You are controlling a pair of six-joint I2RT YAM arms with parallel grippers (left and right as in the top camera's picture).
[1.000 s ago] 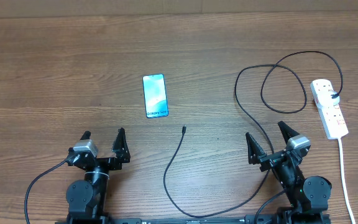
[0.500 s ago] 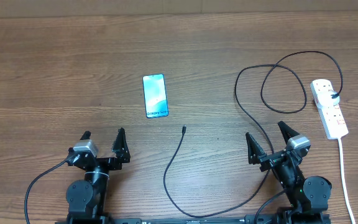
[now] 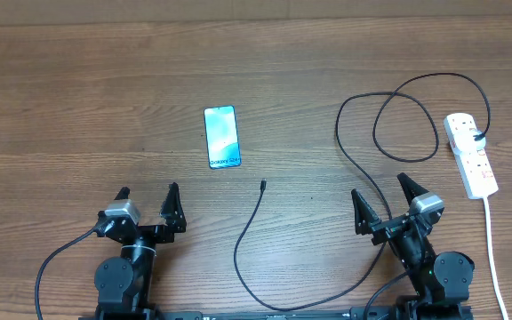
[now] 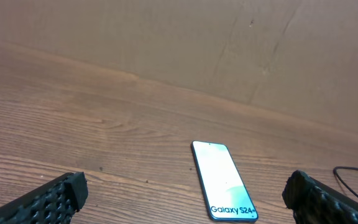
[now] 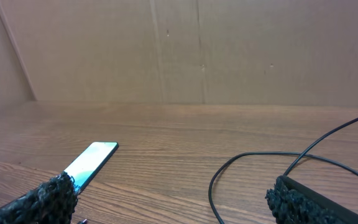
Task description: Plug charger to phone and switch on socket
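Since the connector tip (image 3: 262,185) of the charger (image 3: 247,233) lies loose on the table (image 3: 78,89), just on the robot's side of the phone (image 3: 221,136) and slightly to its right without touching it, we judge that nothing of the task is done yet: the plugging in and the switching on are both left. The phone lies flat with its screen lit. The socket (image 3: 470,155) sits far to the right of the phone, with a black plug (image 3: 478,136) already in it. The left gripper (image 3: 148,189) and the right gripper (image 3: 380,185) both stand with jaws spread wide and empty, nearer the robot than the phone, one to its left and one well to its right. We cannot make out the phone's charging port, and the red switches are too small for us to tell whether they are on or off. Part of the cable disappears beneath the right arm.
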